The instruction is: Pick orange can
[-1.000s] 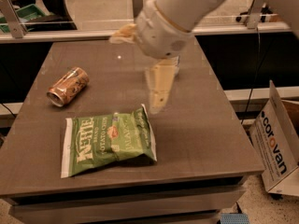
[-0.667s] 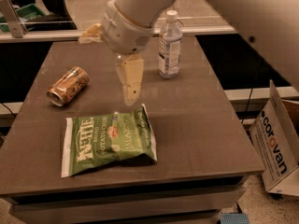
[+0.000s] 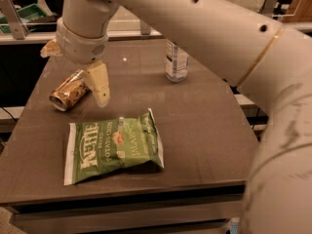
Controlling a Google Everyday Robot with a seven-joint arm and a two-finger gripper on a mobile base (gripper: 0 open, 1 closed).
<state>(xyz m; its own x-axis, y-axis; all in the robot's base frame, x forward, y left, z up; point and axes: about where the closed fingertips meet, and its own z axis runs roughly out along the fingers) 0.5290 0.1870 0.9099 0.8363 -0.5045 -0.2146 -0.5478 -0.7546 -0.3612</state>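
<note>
Found on the dark table point(image 3: 204, 126) an orange can point(image 3: 68, 92) on its side, a chip bag point(image 3: 114, 145) flat, a bottle point(image 3: 176, 62) upright. Found the gripper point(image 3: 73, 77) spread beside that can.

Cream pincer point(image 3: 74, 76) beside orange can point(image 3: 67, 92), label seemingly pale-patterned; green bag point(image 3: 114, 145).

the green bag point(image 3: 114, 145) on the table point(image 3: 204, 130) reads "kettle brand potato chips" and "jalapeño". behind the bag, the labels on the bottle point(image 3: 176, 62) and the orange can point(image 3: 68, 92) cannot be read. the gripper point(image 3: 74, 76) hangs behind the bag's left end, fingers spread.
</note>
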